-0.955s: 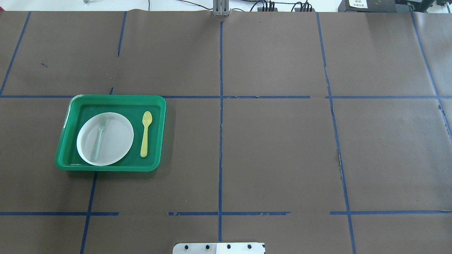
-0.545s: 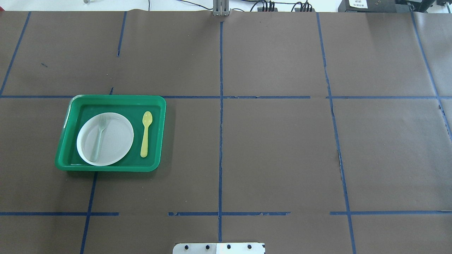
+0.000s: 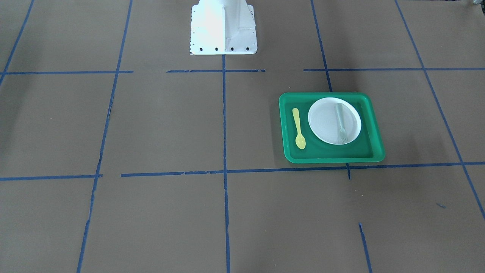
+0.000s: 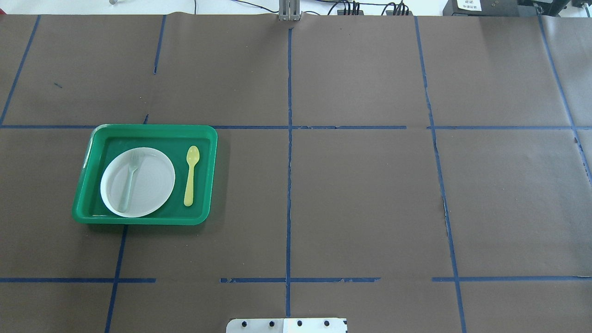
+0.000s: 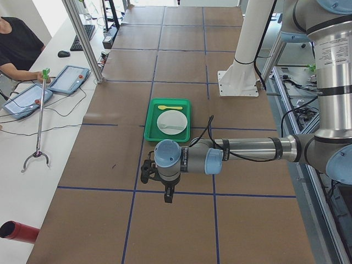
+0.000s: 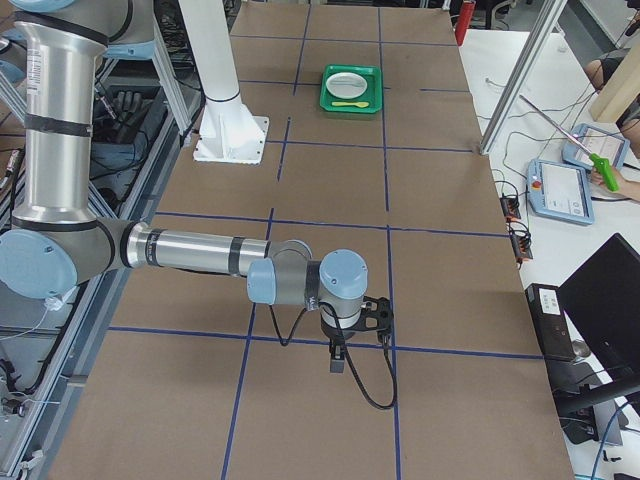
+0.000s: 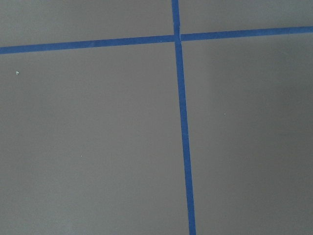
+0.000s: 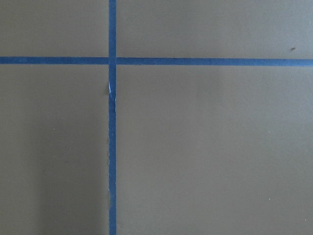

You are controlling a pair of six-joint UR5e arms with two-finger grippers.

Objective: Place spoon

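The yellow spoon (image 4: 190, 178) lies flat in the green tray (image 4: 152, 128), on the tray floor just right of the white plate (image 4: 150, 185). It also shows in the front-facing view (image 3: 298, 127), left of the plate (image 3: 325, 121). My left gripper (image 5: 147, 171) shows only in the exterior left view, over bare table well short of the tray (image 5: 149, 129). My right gripper (image 6: 376, 314) shows only in the exterior right view, far from the tray (image 6: 350, 108). I cannot tell whether either is open or shut. Both wrist views show only brown paper and blue tape.
A pale grey-green fork (image 4: 129, 180) lies on the plate. The robot's white base (image 3: 223, 26) stands at the table's edge. Blue tape lines cross the brown paper. An operator (image 5: 16, 47), tablets and a grabber tool are beside the table.
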